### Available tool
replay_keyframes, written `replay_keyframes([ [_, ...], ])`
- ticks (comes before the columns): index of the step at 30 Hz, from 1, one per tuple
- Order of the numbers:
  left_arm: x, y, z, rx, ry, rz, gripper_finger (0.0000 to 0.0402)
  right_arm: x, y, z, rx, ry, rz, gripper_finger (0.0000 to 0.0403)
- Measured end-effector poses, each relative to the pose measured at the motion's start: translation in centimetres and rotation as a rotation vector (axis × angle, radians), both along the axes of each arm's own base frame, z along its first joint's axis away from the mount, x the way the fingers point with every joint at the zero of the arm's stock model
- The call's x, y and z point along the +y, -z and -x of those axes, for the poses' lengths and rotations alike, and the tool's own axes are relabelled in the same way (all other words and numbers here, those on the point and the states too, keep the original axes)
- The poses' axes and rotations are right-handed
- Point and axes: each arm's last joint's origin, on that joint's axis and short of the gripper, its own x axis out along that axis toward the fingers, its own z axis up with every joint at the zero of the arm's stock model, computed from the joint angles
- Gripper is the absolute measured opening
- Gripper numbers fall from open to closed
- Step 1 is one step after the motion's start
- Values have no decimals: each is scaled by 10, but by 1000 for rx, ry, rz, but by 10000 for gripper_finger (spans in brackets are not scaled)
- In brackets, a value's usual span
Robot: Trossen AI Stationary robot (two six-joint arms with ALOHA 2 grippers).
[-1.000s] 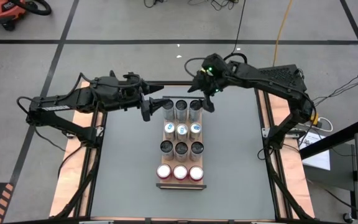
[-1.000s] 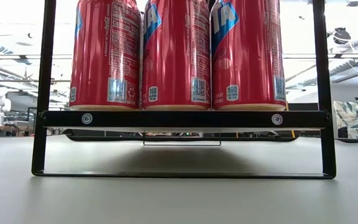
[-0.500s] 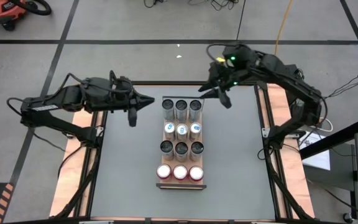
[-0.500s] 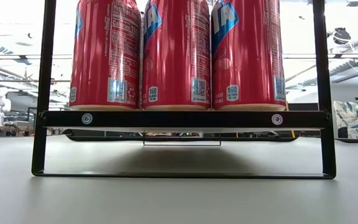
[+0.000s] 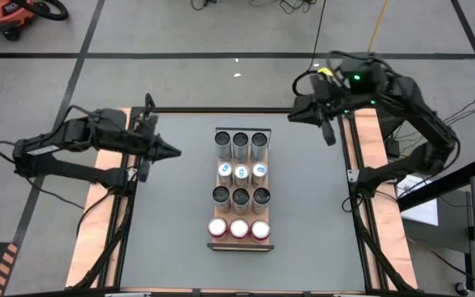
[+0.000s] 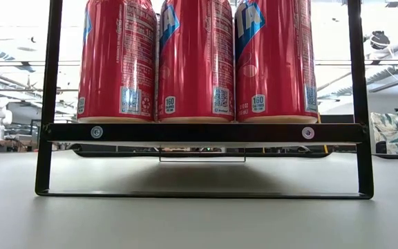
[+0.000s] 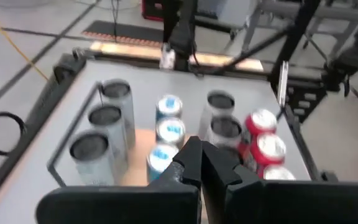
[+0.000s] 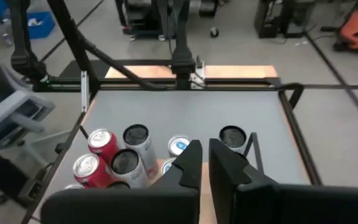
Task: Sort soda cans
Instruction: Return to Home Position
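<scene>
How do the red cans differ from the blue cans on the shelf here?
The red cans fill the end row of the shelf nearest the low camera; the blue cans stand two rows back, between silver-grey cans. Red tops look wider than blue tops. Both are upright rows of three.

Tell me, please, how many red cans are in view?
3, side by side in the rack's row nearest the low camera: left red can, middle red can, right red can.
</scene>
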Motion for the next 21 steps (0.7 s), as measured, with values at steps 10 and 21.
replay_keyframes([
  [10,-2,54,35,-112,0,-12,3,21,-18,43,-79,98,-24,0],
  [21,-2,85,49,-125,-68,-35,3,32,9,65,-73,105,36,0],
])
